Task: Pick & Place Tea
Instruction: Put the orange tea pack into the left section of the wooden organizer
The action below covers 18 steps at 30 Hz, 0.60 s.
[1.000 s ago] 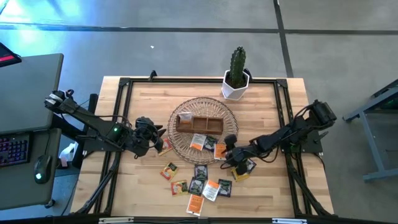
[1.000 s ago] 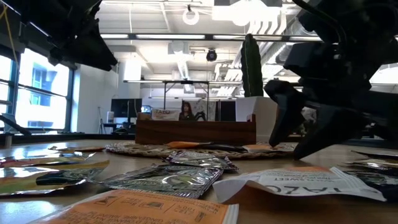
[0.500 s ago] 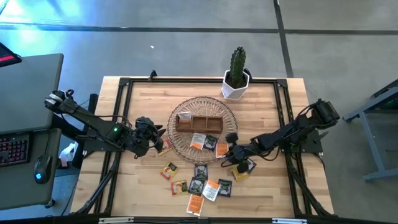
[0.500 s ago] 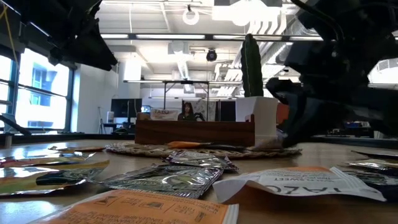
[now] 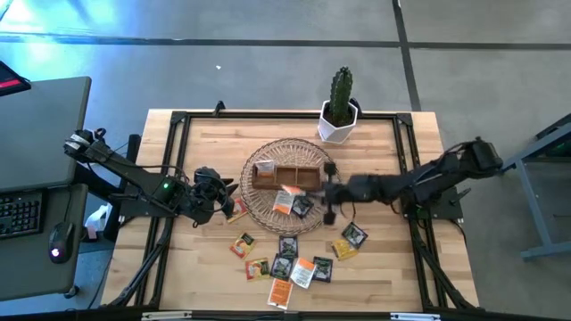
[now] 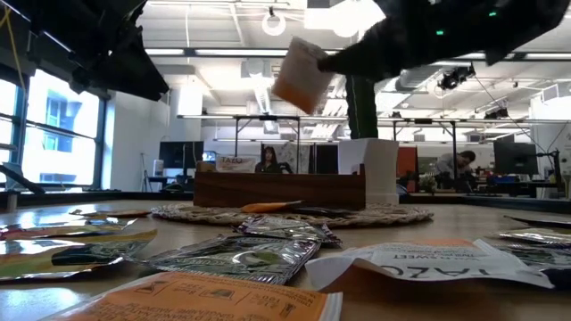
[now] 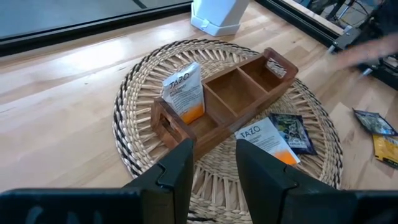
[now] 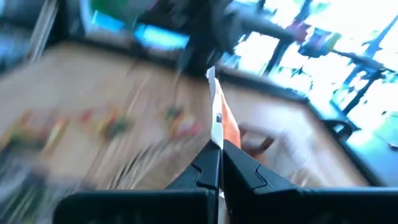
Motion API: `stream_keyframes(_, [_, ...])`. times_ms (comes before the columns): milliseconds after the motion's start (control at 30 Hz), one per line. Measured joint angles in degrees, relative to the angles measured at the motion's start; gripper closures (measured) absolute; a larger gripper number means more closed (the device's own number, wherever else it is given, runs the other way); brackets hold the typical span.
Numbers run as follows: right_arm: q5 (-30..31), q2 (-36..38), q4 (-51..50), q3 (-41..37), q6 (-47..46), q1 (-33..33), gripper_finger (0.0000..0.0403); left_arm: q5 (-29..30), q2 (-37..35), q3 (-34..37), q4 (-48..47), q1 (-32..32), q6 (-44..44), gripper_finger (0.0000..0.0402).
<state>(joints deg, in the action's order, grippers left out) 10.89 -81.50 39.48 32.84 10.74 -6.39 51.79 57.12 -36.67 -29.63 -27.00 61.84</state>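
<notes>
The tea is several small flat packets. Most lie loose on the table near its front edge [image 5: 287, 259]. One stands in the wooden box [image 7: 185, 93], and two lie on the wicker basket [image 7: 264, 137]. My right gripper [image 5: 323, 190] reaches in from the table's right, high over the basket [image 5: 268, 209]. It is shut on an orange and white packet [image 6: 299, 76]. My left gripper [image 7: 211, 171] waits open at the basket's left rim, with nothing between its fingers. My right gripper pinches the orange and white packet by one edge [image 8: 217, 140] between its two fingers [image 8: 205, 168]. The fingers come nearly level from the table's right. The packet sticks out beyond the fingertips, tilted, and is lifted well clear of the basket and box.
The brown wooden compartment box [image 5: 285, 176] sits in the middle of the round basket. A cactus in a white pot [image 5: 339, 116] stands at the table's far edge. Black frame rails run along the table's sides [image 5: 165, 223]. People sit at desks in the room beyond.
My right gripper has shut on a packet at the basket's near right rim. It then rose and swung toward the table's far edge, tipping from slanting down to nearly level. The packet has been lifted clear, high above the basket.
</notes>
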Motion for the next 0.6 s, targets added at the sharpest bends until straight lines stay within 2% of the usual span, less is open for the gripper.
stream_keyframes(100, [-7.28, -2.13, 7.04, 0.09, -6.84, 5.52, 0.0398, 0.31, 0.00, 0.00, 0.01, 0.00, -0.02, 0.0282])
stream_keyframes(167, [-12.64, -4.54, 8.34, 1.16, -12.34, 8.59, 0.0398, 0.45, 0.00, 0.00, 0.02, 0.00, -0.02, 0.0282])
stream_keyframes(333, [-17.70, -12.50, 5.38, 8.77, -16.50, 12.53, 0.0399, 2.03, 0.00, 0.00, -0.02, 0.00, -0.02, 0.0282])
stream_keyframes(600, [-23.01, -24.79, -18.45, 27.90, -15.53, 16.72, 0.0400, 2.04, 0.00, 0.00, -0.07, 0.00, -1.69, 0.0282])
